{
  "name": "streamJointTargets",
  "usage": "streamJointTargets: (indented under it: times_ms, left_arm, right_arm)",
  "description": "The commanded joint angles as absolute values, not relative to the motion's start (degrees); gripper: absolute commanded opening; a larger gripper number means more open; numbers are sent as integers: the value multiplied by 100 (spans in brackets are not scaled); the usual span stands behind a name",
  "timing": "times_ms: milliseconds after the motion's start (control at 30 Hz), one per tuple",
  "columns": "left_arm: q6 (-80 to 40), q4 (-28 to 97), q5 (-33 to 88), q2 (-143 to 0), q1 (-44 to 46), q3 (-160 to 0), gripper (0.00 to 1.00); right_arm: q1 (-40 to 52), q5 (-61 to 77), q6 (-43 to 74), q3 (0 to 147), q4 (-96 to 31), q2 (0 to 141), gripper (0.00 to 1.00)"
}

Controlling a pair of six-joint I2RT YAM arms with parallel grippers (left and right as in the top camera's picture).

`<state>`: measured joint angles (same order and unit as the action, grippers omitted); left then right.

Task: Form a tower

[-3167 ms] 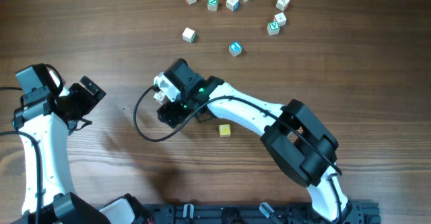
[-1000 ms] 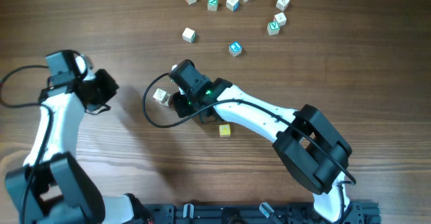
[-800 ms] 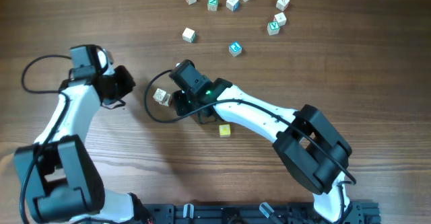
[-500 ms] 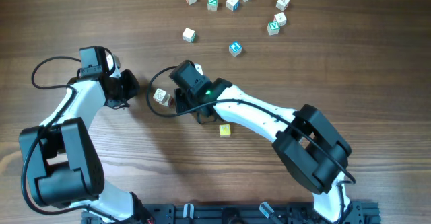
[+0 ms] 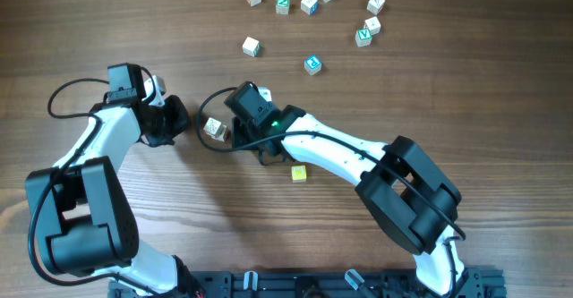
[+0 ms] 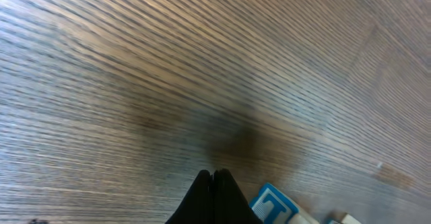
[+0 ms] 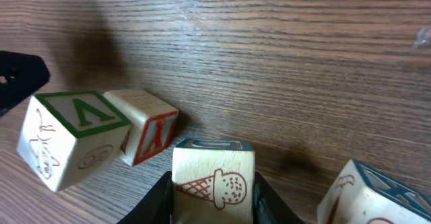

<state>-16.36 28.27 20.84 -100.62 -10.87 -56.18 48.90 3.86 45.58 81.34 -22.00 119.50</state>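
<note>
Standing upright on table (image 5: 466, 83), small cube seen from overhead, only pale yellow top showing, just below R forearm (image 5: 331, 150), R gripper (image 7: 214, 187) clamped on ice-cream cube (image 7: 214, 173), L gripper (image 6: 214, 183) pinched closed, empty.

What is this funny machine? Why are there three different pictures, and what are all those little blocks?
This is a robot: a left arm and a right arm at a wooden table. One picture looks down from above; the other two come from little cameras on the wrists, so everything looks huge. Each arm ends in a two-finger tool. The left tool is pinched shut with nothing in it. The right tool squeezes a wooden cube with an ice-cream drawing. Next to it lie a green V cube and a red-letter cube. More letter cubes are scattered at the top of the overhead picture. A yellow-topped cube sits by the right arm; from above I cannot tell what is under it.
</note>
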Motion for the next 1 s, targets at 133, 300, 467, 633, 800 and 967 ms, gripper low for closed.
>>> streamJointTargets:
  times_ms: [133,300,467,633,800,967]
  left_arm:
    - [-1516,3072,2423,-10119,-1037,-5588,4]
    - [-1518,3242,2423,-10119,-915,-5588,4]
    - [-1518,3260,2418,-10119,-709,-5588,4]
    - [-1518,3269,2416,-10119,-674,-5588,4]
    - [-1518,3308,2418,-10119,-674,-5588,4]
    - [-1518,3258,2418,-10119,-674,-5588,4]
  right_arm:
    - [4869,602,4668,8093,-2167,12066,5]
    - [4869,604,4672,8093,-2145,12066,5]
    - [4869,648,4818,8093,-2150,12066,5]
    - [4869,652,4818,8093,-2150,12066,6]
    - [4869,711,4818,8093,-2137,12066,6]
    - [4869,777,4801,8093,-2029,12066,6]
